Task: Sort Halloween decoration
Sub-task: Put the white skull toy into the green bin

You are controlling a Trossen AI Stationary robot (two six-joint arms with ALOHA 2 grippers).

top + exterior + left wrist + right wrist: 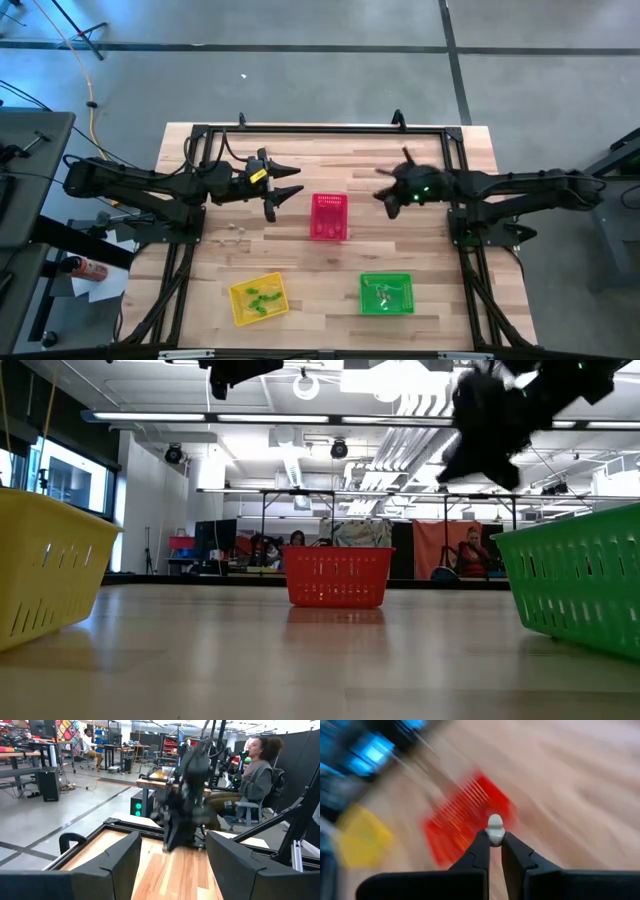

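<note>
Overhead: light wooden table point(330, 270) bordered by a dark frame, on a grey floor crossed by dark lines. Red basket point(329, 217) at centre; yellow basket point(258, 298) and green basket point(386, 293) nearer the front edge, the yellow with small green trinkets inside, the green with small pale ones. A few pale trinkets point(238, 227) loose on the wood, left of the red basket. Left gripper point(285, 184) raised left of the red basket, fingers spread wide, nothing between them. Right gripper point(383, 196) raised right of the red basket.

Table level: bare wood in the foreground, red basket point(337, 576) mid-table, yellow basket point(45, 565) and green basket point(585, 585) at the edges. Beyond, a workshop hall with ceiling lights, benches and seated people. Both arms overhead.

Left wrist: own fingers point(122, 860) held wide apart and empty; right arm point(186, 800) opposite; seated person point(252, 772) behind the table, another far off at a desk.

Right wrist: right gripper point(494, 842) closed narrowly on a pale whitish trinket point(495, 829) pinched at the fingertips, above the table with the red basket point(465, 817) behind it.
</note>
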